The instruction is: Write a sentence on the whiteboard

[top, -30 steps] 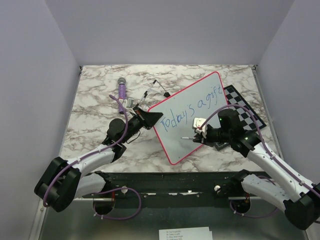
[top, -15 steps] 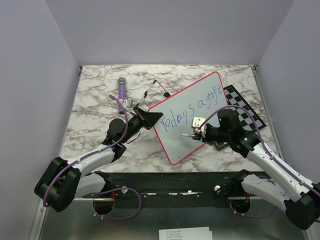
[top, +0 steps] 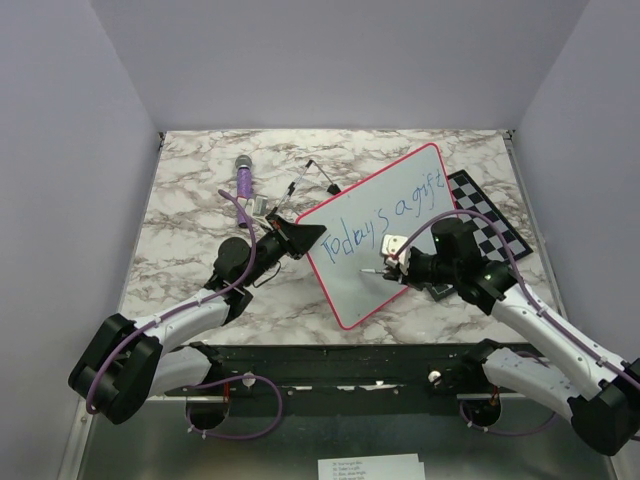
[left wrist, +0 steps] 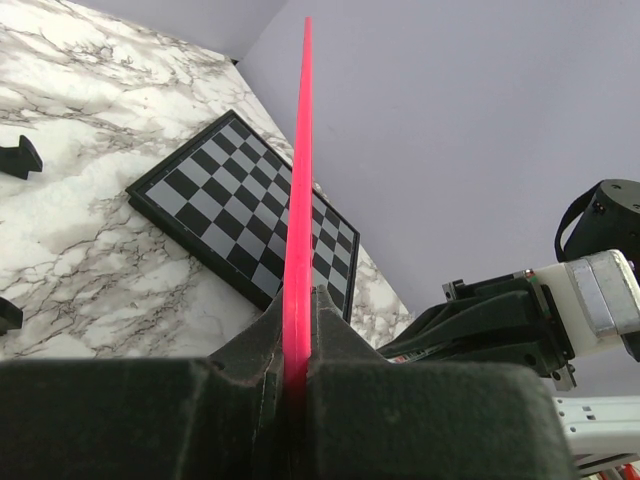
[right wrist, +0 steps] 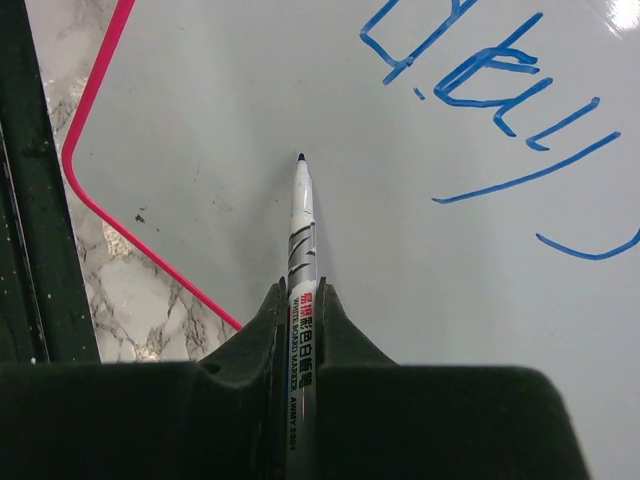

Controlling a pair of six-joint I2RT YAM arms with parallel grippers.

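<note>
Above marble table [top: 190, 215], whiteboard [top: 350, 278] is held tilted in front of right hand [top: 398, 268].

The left arm [top: 190, 315] starts at the near edge on the left side and reaches out toward the middle of the worktop. The left gripper [top: 292, 236] has its two fingers pinched tight on the rim of the whiteboard [top: 350, 285]. The right arm [top: 540, 320] comes up from the near right corner and bends toward the left edge. The right gripper [top: 397, 268] squeezes a marker [right wrist: 300, 215].
</note>
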